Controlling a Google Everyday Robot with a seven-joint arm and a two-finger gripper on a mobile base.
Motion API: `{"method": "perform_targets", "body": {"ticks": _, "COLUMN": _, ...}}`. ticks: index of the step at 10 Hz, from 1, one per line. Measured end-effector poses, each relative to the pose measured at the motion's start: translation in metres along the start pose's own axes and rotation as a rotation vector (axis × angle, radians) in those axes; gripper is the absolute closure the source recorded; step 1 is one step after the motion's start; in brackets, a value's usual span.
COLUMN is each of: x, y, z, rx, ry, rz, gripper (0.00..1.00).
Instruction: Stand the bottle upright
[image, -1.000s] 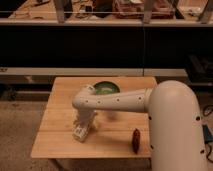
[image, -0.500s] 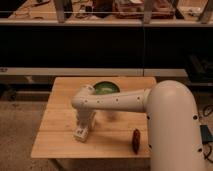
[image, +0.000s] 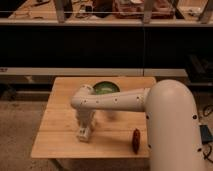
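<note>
My white arm reaches left across the wooden table (image: 60, 107), and the gripper (image: 84, 132) points down at the table's front left part. A small whitish shape sits right at the gripper's tip. It may be the bottle, but I cannot tell it apart from the gripper, nor whether it lies or stands. No other whitish bottle shows on the table.
A green bowl (image: 106, 88) stands at the back middle of the table, partly behind my arm. A dark reddish-brown bar (image: 135, 140) lies near the front right edge. My arm's large white shoulder (image: 172, 130) covers the table's right side. Dark shelving runs behind the table.
The gripper has closed; it has not otherwise moved. The bowl and the bar have not moved.
</note>
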Motion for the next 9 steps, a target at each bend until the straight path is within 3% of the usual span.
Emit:
{"method": "perform_targets", "body": {"ticks": 3, "x": 0.002, "y": 0.000, "z": -0.002, "rx": 0.010, "ry": 0.011, "rz": 0.003, "gripper": 0.99}}
{"method": "perform_targets", "body": {"ticks": 6, "x": 0.019, "y": -0.006, "z": -0.028, "rx": 0.077, "ry": 0.165, "rz": -0.106, "gripper": 0.99}}
{"method": "perform_targets", "body": {"ticks": 7, "x": 0.017, "y": -0.008, "z": -0.037, "rx": 0.089, "ry": 0.218, "rz": -0.178, "gripper": 0.99}}
{"method": "perform_targets", "body": {"ticks": 8, "x": 0.007, "y": -0.014, "z": -0.045, "rx": 0.095, "ry": 0.268, "rz": -0.293, "gripper": 0.99}}
{"method": "perform_targets", "body": {"ticks": 9, "x": 0.000, "y": -0.017, "z": -0.048, "rx": 0.105, "ry": 0.283, "rz": -0.347, "gripper": 0.99}}
